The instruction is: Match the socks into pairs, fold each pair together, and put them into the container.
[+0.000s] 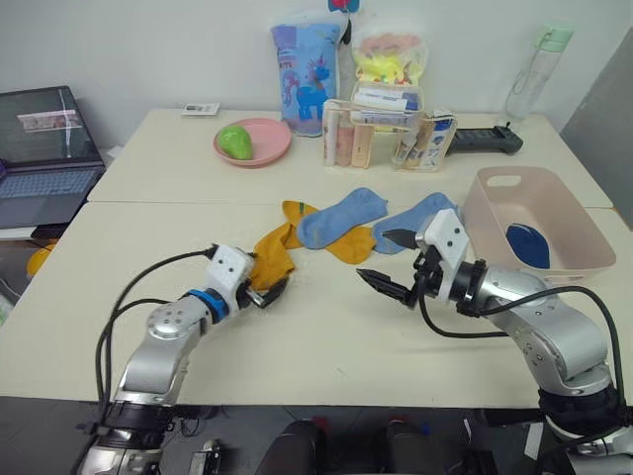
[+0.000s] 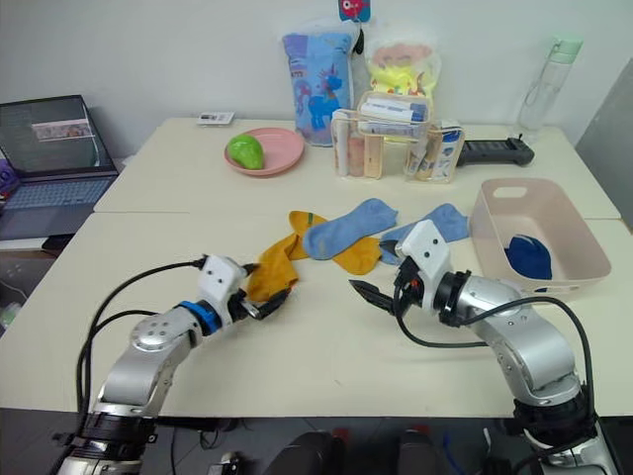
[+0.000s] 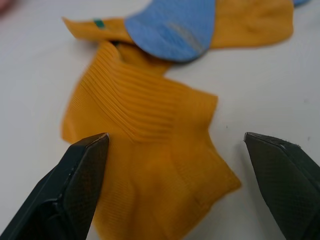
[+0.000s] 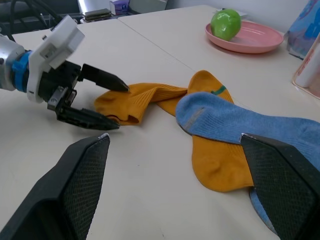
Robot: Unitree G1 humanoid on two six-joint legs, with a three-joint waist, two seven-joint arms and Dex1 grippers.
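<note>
One mustard yellow sock (image 1: pixel 272 255) lies crumpled at the table's middle left, and my left gripper (image 3: pixel 175 137) is open with its fingers either side of the sock's ribbed end. A second yellow sock (image 1: pixel 348 243) lies partly under a light blue sock (image 1: pixel 341 218). Another light blue sock (image 1: pixel 420 213) rests beside the pale pink container (image 1: pixel 485 223) at the right. Navy fabric (image 1: pixel 529 245) lies inside the container. My right gripper (image 1: pixel 372 254) is open and empty, just in front of the sock pile, pointing left.
At the back stand a pink plate (image 1: pixel 267 148) with a green fruit, a clear organiser (image 1: pixel 386 124) of bottles, two printed bags, a water bottle (image 1: pixel 534 69) and a black device (image 1: pixel 485 139). A laptop (image 1: pixel 45 148) sits at the far left.
</note>
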